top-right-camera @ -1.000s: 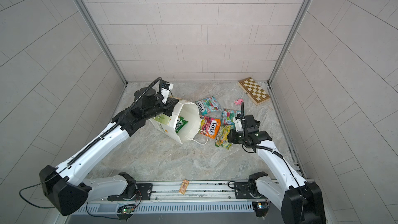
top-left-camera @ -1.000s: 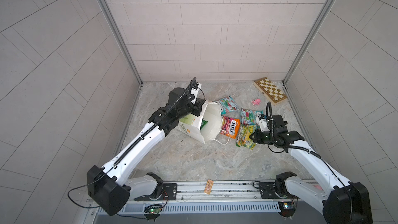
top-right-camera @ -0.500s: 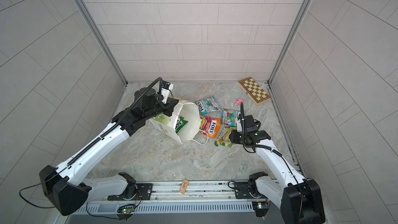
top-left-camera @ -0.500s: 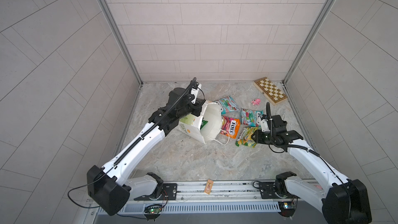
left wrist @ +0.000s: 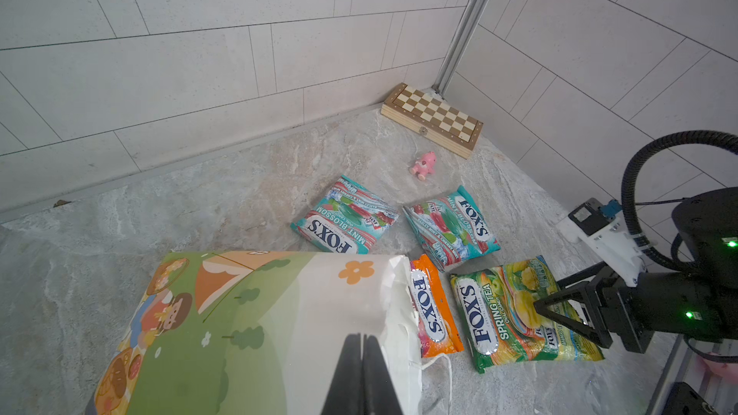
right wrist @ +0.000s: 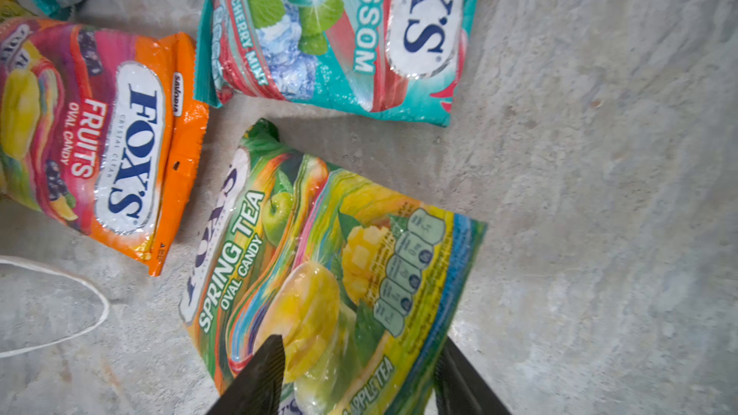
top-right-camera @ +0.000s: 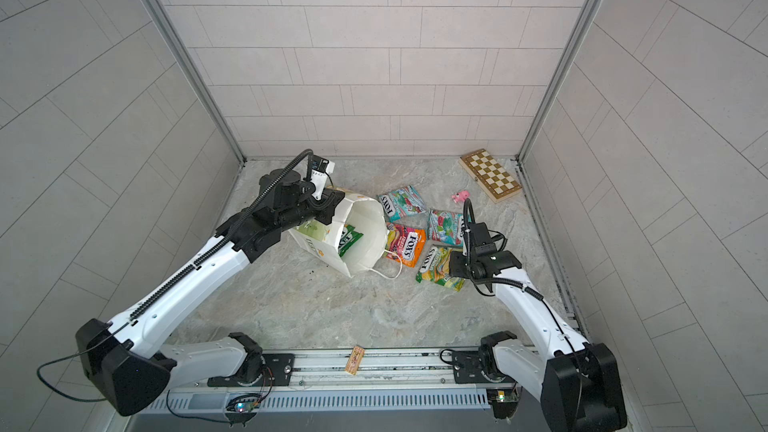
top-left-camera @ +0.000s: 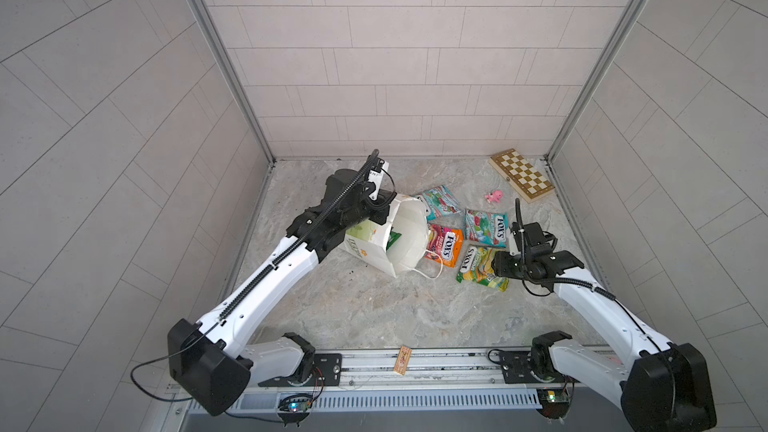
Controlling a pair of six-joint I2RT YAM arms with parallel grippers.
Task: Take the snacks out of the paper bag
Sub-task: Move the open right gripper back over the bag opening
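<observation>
left gripper (left wrist: 362, 340): pinches paper bag (left wrist: 247, 313) | right gripper (right wrist: 361, 341): spread over yellow-green packet (right wrist: 319, 233)

In both top views, at centre frame, the paper bag (top-left-camera: 401, 259) shows only a strip of a green packet (top-right-camera: 349, 238) through its mouth; the rest lies behind the bag wall. There the bag and the arm's own wrist hide the fingertips of the left gripper (left wrist: 362, 353), which the left wrist view cuts off at its edge. In that view the bag's rim also covers part of the orange-pink packet (left wrist: 433, 313). In the right wrist view the yellow-green packet (right wrist: 319, 273), a teal-red packet (right wrist: 339, 33) and the right gripper (right wrist: 359, 341), with its fingers (right wrist: 259, 377), run out of frame. The print on the small tag (top-left-camera: 404, 361), at lower centre, is too small to read.
</observation>
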